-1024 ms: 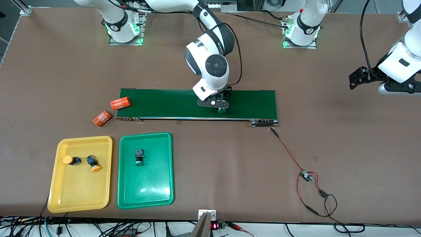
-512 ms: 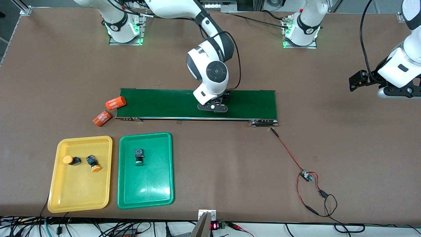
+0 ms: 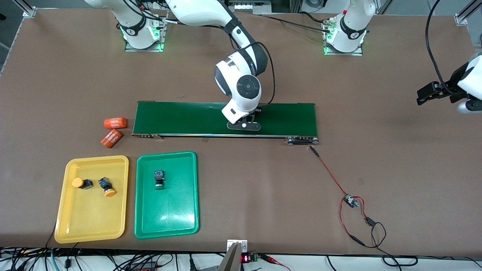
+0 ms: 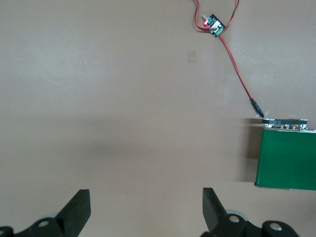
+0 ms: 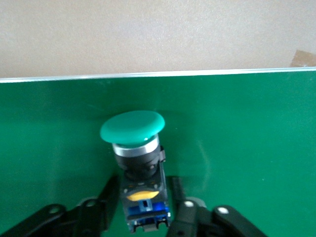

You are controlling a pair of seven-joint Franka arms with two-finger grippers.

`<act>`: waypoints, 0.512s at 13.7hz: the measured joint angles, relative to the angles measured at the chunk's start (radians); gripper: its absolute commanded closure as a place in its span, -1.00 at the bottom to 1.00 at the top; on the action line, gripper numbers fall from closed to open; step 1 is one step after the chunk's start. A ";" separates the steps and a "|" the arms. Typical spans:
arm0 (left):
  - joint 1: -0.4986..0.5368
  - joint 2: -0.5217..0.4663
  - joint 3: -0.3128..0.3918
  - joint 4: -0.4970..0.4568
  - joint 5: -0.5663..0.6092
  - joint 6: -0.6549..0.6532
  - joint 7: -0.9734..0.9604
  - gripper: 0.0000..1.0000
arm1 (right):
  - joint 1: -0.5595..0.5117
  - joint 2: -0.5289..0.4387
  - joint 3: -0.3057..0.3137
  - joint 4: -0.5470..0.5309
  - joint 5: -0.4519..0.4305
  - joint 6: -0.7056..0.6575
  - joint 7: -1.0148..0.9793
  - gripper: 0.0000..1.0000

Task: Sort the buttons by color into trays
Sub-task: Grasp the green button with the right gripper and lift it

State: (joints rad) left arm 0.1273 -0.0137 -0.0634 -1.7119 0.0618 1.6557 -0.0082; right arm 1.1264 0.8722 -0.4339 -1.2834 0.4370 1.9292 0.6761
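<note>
Your right claw (image 5: pixel 143 217) is pinching the green-capped button (image 5: pixel 133 129) on the conveyor belt (image 3: pixel 180 118). Two orange cylinders (image 3: pixel 112 137) are lying at the belt's 9 o'clock end. Your left claw (image 4: pixel 145 212) is waiting spread over bare table (image 3: pixel 395 158).

- Hidden in the front view under the white right-arm wrist: right gripper (image 3: pixel 244 126) and the green-capped black push-button switch (image 5: pixel 136 163) between its fingers, over the long dark green conveyor belt (image 3: pixel 188 118).
- Cut off by the right wrist view's edge: the finger bases.
- Cut off at the front view's edge: left gripper (image 3: pixel 429 92) arm body.
- Too small to read: white print on the two orange cylinders (image 3: pixel 112 137).
</note>
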 measured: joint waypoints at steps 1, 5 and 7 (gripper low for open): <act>0.000 0.000 -0.002 0.008 -0.002 -0.009 0.000 -1.00 | -0.002 -0.001 -0.002 0.000 0.003 0.000 0.000 0.91; -0.006 0.000 -0.017 0.016 -0.004 -0.020 0.000 -1.00 | -0.009 0.000 -0.009 0.000 0.017 0.027 0.004 1.00; -0.008 0.000 -0.020 0.016 -0.004 -0.021 0.000 -1.00 | -0.021 -0.002 -0.026 0.010 0.030 0.044 0.011 1.00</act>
State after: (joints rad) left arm 0.1190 -0.0137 -0.0835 -1.6961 0.0577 1.6349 -0.0081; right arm 1.1053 0.8705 -0.4596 -1.2732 0.4673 1.9735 0.6868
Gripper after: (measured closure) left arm 0.000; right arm 0.665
